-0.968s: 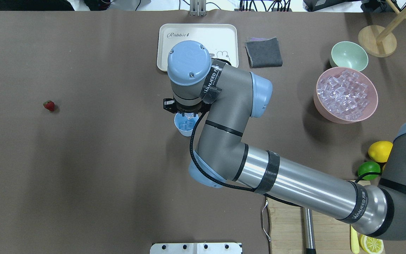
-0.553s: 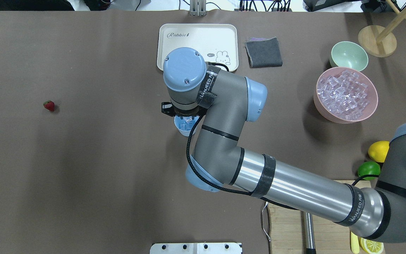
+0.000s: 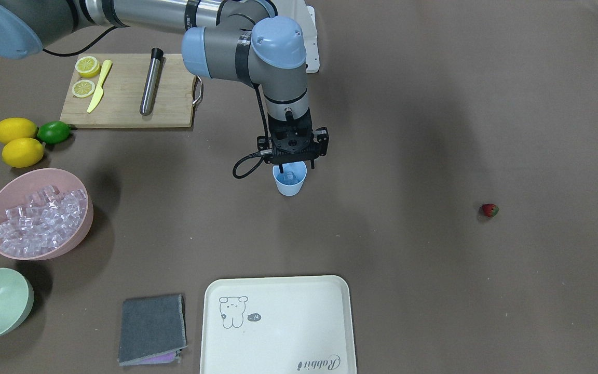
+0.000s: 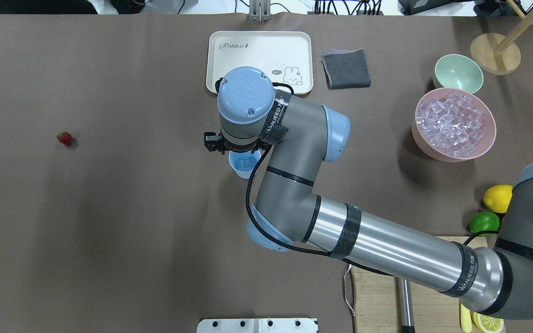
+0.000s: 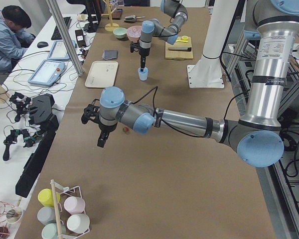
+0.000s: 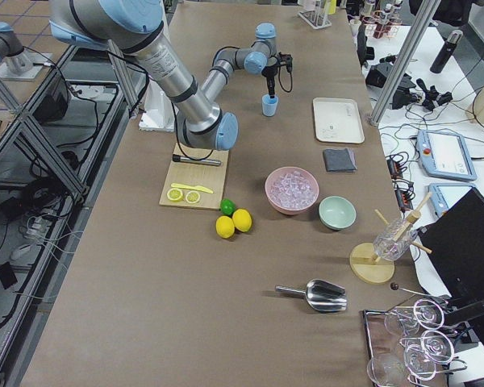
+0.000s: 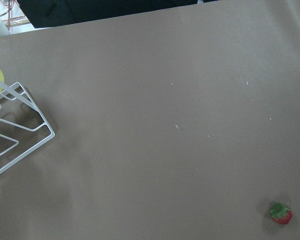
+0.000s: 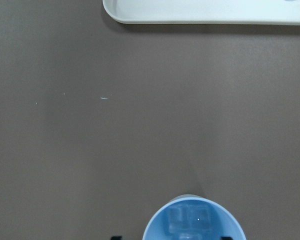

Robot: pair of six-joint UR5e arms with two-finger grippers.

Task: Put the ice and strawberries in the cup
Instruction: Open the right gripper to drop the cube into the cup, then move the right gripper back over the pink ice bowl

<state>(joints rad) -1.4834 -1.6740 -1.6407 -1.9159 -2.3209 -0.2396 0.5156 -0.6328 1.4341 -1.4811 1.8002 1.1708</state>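
Observation:
The light-blue cup [image 4: 243,165] stands upright at mid-table and also shows in the front view [image 3: 289,184]. Clear ice cubes [image 8: 190,220] lie inside it. My right gripper [image 3: 297,166] hangs just above the cup's rim with its fingers apart and nothing between them. The red strawberry [image 4: 64,138] lies alone on the table far to the left, and shows in the left wrist view [image 7: 281,213]. My left gripper [image 5: 100,142] hovers above the table near the strawberry [image 5: 124,130]. I cannot tell whether it is open or shut.
A pink bowl [image 4: 426,147] full of ice [image 4: 454,122] and a pale green bowl [image 4: 458,73] stand at the right. A white tray [image 4: 259,46] and grey cloth [image 4: 346,68] lie behind the cup. Lemons, a lime [image 4: 484,223] and a cutting board [image 3: 127,91] sit near my right base.
The ice cube held between my right gripper's fingers over the cup has dropped into the cup. The right wrist has shifted slightly left. The strawberry has not moved.

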